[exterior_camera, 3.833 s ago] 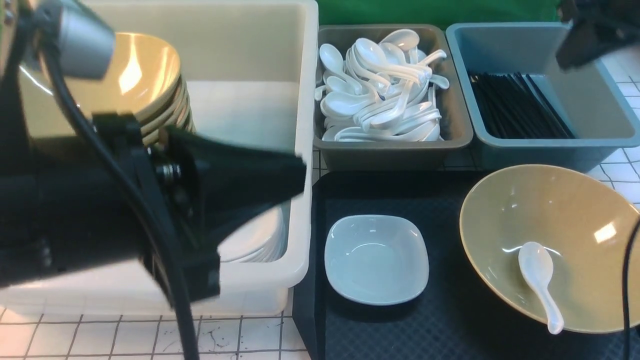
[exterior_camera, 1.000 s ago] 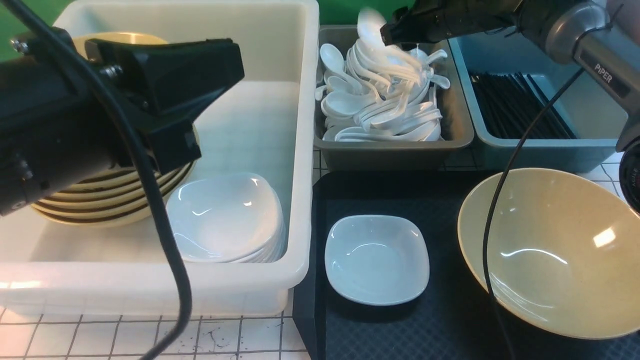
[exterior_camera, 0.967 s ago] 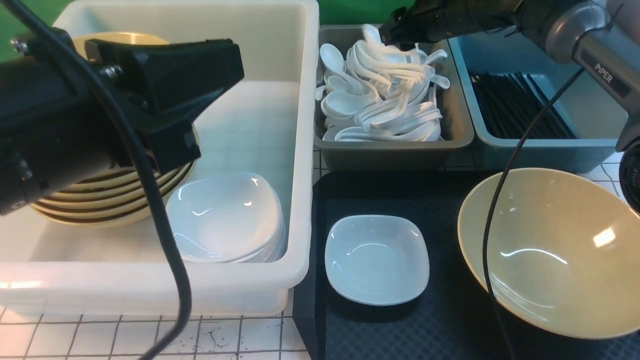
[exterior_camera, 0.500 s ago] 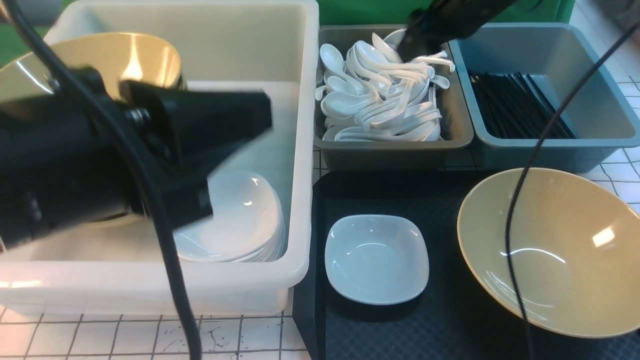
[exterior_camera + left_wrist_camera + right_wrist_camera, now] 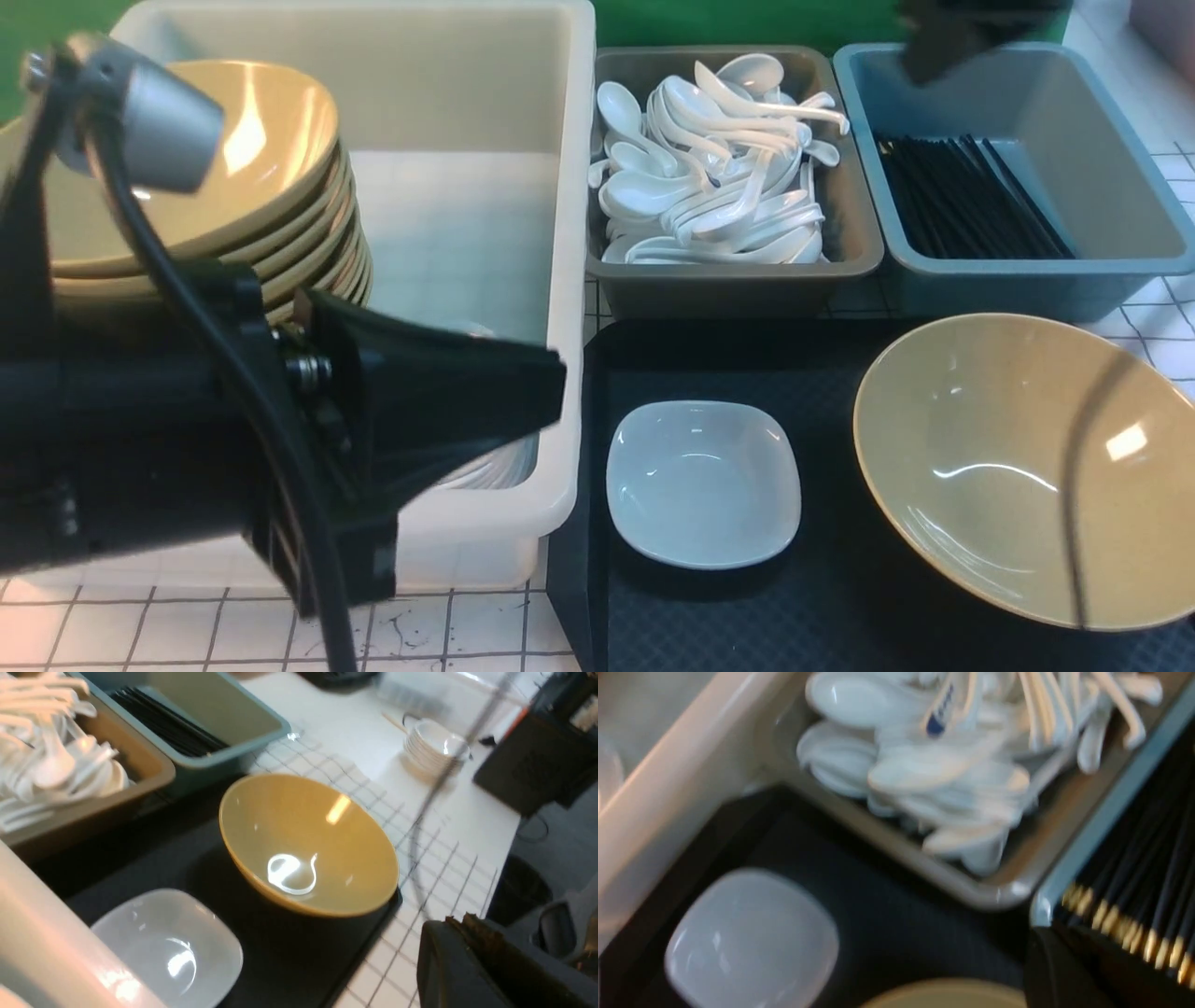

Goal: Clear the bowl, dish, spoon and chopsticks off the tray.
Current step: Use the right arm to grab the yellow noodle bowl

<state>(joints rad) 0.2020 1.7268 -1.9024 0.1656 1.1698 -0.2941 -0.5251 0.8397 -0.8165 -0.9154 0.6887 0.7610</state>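
The olive-yellow bowl sits empty on the right of the black tray. The white dish sits on the tray's left. Both also show in the left wrist view, the bowl and the dish. No spoon or chopsticks lie on the tray. Several white spoons are piled in the grey bin, and several black chopsticks lie in the blue-grey bin. My left gripper is shut and empty, just left of the tray. My right gripper, blurred, is above the blue-grey bin and looks shut and empty.
A big white tub on the left holds a stack of olive bowls and white dishes mostly hidden behind my left arm. The grey bin and blue-grey bin stand right behind the tray. White gridded tabletop lies in front.
The spoon has left the bowl and dropped into the grey bin. My right gripper has drawn back to the right. My left arm has swung down and right, in front of the tub's dishes.
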